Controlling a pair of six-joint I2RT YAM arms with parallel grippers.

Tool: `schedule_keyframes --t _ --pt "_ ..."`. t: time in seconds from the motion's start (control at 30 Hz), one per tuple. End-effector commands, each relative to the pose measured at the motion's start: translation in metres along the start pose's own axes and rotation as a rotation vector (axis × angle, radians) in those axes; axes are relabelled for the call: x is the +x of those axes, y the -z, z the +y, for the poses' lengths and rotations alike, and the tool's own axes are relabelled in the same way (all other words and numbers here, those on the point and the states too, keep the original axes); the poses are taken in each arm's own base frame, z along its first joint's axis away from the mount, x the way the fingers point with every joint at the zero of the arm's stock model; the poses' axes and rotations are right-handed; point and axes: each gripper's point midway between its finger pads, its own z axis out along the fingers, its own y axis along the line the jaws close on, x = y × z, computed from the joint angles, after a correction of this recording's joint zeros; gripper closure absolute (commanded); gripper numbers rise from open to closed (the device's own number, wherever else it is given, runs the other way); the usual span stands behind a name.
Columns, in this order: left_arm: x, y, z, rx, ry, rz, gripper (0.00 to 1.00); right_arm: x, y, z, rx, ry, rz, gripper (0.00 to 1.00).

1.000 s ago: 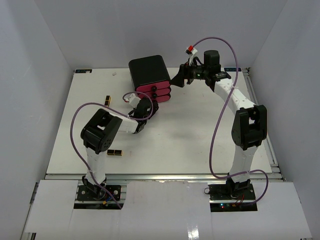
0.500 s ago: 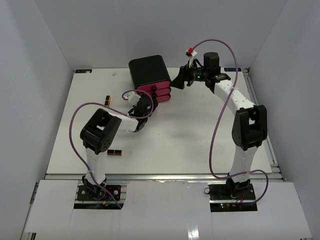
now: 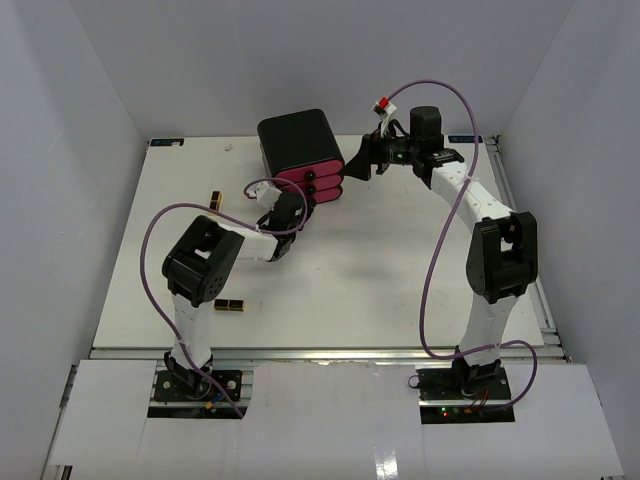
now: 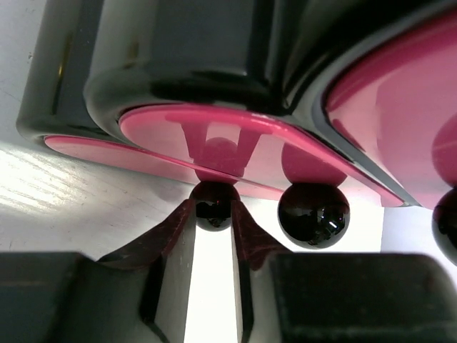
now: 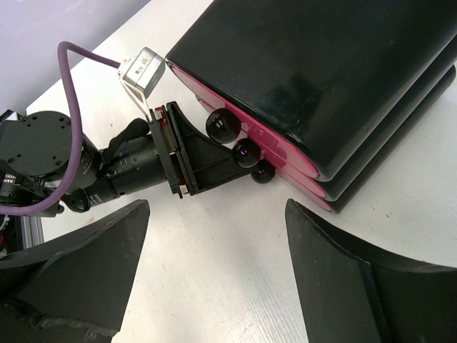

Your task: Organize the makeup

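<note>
Left gripper (image 4: 213,214) pinched shut on one black knob (image 4: 216,202) of the pink-drawered box (image 3: 297,140), at the box's 6 o'clock face. Right gripper (image 3: 357,160) spread wide, holding nothing, just beside the box at 3 o'clock. On the table (image 3: 380,270), one lipstick case (image 3: 215,201) lies at the box's 8 o'clock. A second case (image 3: 229,304) lies farther out at 7 o'clock.

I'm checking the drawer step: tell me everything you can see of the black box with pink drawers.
The black box is glossy, round-cornered plastic by its look, standing upright at the far middle of the table. Three stacked pink drawer fronts, all looking closed, each carry a round black knob. The left tool is shut on the lowest knob.
</note>
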Motion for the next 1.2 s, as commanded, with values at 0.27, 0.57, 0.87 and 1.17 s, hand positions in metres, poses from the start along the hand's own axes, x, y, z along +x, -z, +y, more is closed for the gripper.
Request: schedule_keyframes --t 0.27,0.57,0.87,1.17 --pt "0.016 0.063 -0.005 0.067 0.008 0.113 0.74 -0.011 0.020 0.014 0.002 0.064 -0.038 0.17" --pt "-0.011 0.115 -0.005 0.094 -0.135 0.095 0.41 0.042 0.023 0.029 -0.062 -0.034 0.037 0.16" --pt "-0.062 0.193 -0.002 0.153 -0.366 0.061 0.08 0.095 -0.009 0.027 0.034 -0.458 0.044 0.16" --pt "-0.105 0.257 0.007 0.134 -0.332 0.015 0.03 0.130 -0.056 0.020 0.107 -0.748 -0.151 0.13"
